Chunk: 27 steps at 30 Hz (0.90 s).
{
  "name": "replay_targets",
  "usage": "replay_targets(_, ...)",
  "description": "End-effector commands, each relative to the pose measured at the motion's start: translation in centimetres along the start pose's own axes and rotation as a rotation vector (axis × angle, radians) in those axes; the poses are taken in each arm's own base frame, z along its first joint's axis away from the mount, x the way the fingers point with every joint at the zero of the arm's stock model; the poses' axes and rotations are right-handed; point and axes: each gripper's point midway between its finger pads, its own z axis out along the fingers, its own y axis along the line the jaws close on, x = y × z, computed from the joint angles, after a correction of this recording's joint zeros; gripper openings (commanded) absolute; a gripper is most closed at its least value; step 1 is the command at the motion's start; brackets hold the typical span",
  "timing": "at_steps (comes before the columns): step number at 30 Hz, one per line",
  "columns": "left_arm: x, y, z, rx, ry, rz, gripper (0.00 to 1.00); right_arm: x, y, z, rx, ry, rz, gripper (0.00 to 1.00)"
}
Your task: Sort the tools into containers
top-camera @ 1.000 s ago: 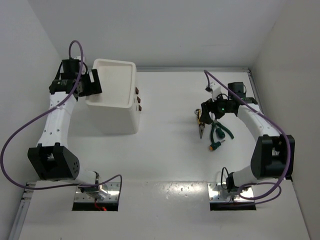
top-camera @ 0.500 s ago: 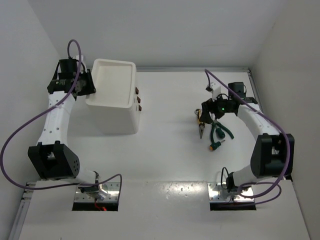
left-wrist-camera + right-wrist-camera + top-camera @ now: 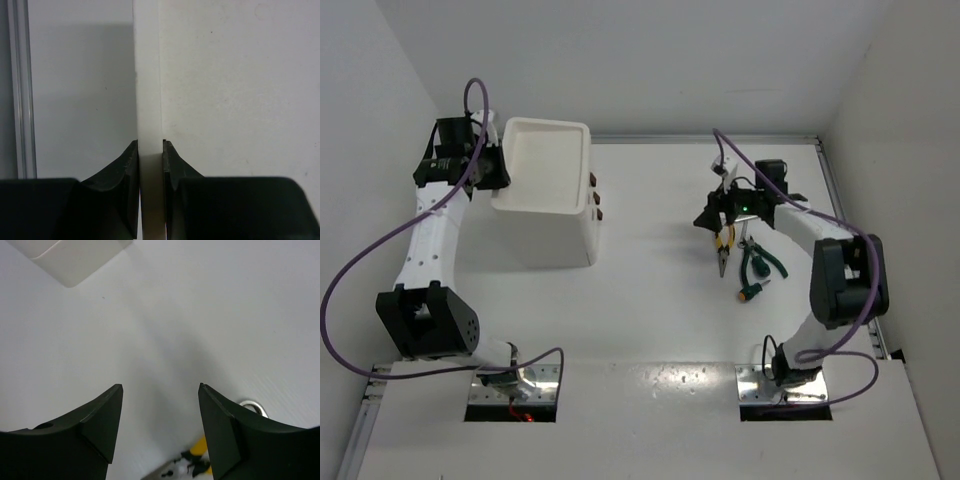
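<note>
The large white container [image 3: 548, 170] stands at the back left. My left gripper [image 3: 492, 166] is shut on its left rim; in the left wrist view the black fingers [image 3: 131, 165] clamp the thin white rim [image 3: 148, 90]. The tools lie at the right: yellow-handled pliers, green-handled pliers and screwdrivers, one [image 3: 757, 265] with an orange end [image 3: 748, 293]. My right gripper [image 3: 708, 220] hovers open just left of and above the pliers, holding nothing. The right wrist view shows its fingers [image 3: 102, 420] apart over bare table, with the pliers [image 3: 199, 447] and a silver wrench ring [image 3: 252, 405] at the lower right.
Three small dark brown tabs [image 3: 596, 199] stick out along the large container's right side. White walls enclose the table on the left, back and right. A corner of the container [image 3: 75, 260] shows at the top left of the right wrist view.
My left gripper has shut on the container's left rim. My right arm has swung left and back off the tool pile, its fingers narrowing somewhat.
</note>
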Motion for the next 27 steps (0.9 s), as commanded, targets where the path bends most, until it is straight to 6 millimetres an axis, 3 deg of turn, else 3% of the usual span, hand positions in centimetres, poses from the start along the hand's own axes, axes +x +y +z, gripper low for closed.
replay_targets(1,1.6,-1.1,0.4,0.097,0.063,0.011,0.00,-4.1,1.3,3.3,-0.131,-0.143,-0.199,0.61)
replay_targets(6,2.5,-2.4,1.3,0.184,0.108,0.007,0.00,-2.9,3.5,8.6,-0.258,-0.131,-0.358,0.58)
replay_targets(12,2.6,-3.0,1.5,0.222,0.116,0.003,0.00,-4.4,5.6,13.5,-0.330,-0.181,-0.458,0.57)
replay_targets(13,2.8,-3.0,1.8,0.223,0.125,0.000,0.00,-3.7,5.2,14.3,-0.333,-0.173,-0.450,0.57)
replay_targets(16,3.3,-3.6,2.0,0.229,0.139,0.013,0.00,-4.1,5.2,16.5,-0.346,-0.182,-0.466,0.54)
replay_targets(19,3.7,-4.0,2.1,0.236,0.149,0.017,0.00,-5.1,5.6,17.8,-0.362,-0.196,-0.444,0.53)
replay_targets(26,4.3,-4.9,2.2,0.252,0.154,0.024,0.00,-4.1,6.6,20.9,-0.396,-0.180,-0.390,0.52)
replay_targets(27,4.6,-4.9,2.5,0.252,0.155,0.023,0.00,-5.1,6.4,21.2,-0.392,-0.197,-0.395,0.52)
